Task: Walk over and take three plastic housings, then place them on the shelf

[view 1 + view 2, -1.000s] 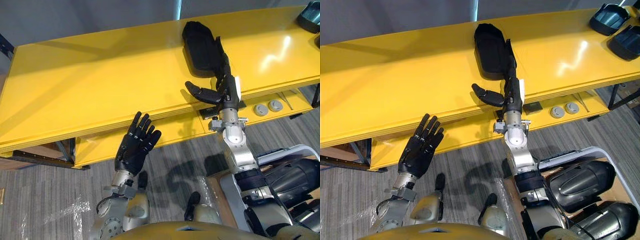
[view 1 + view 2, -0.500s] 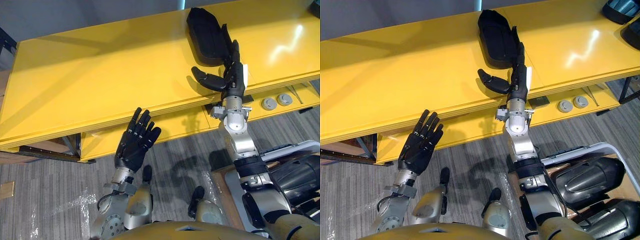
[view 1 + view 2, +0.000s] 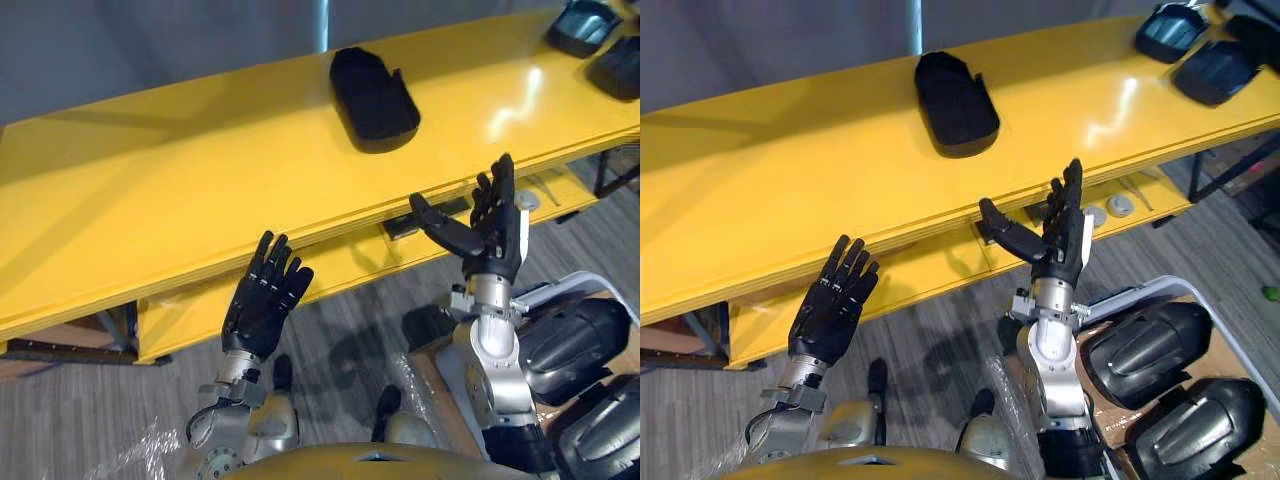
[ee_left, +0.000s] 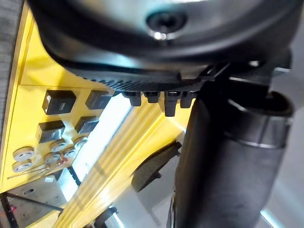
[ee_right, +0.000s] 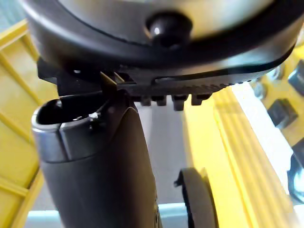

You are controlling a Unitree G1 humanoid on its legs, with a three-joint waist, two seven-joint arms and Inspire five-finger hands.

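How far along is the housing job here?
Done: the middle housing and two end housings lie on the shelf. In hand: nothing; the left hand and right hand are open. Left: seemingly nothing, if those three count.

Two round grey discs [image 3: 1121, 205] lie side by side just past the right hand [image 3: 1058, 245], off its outer side. Dark square blocks [image 4: 58, 102] sit in two rows near further discs. Grey plank floor [image 3: 930, 335] lies beneath both hands. Clear plastic film [image 3: 140, 450] is crumpled on it, below the left hand [image 3: 262, 308]. Grey wall [image 3: 760, 50] stands far beyond both.
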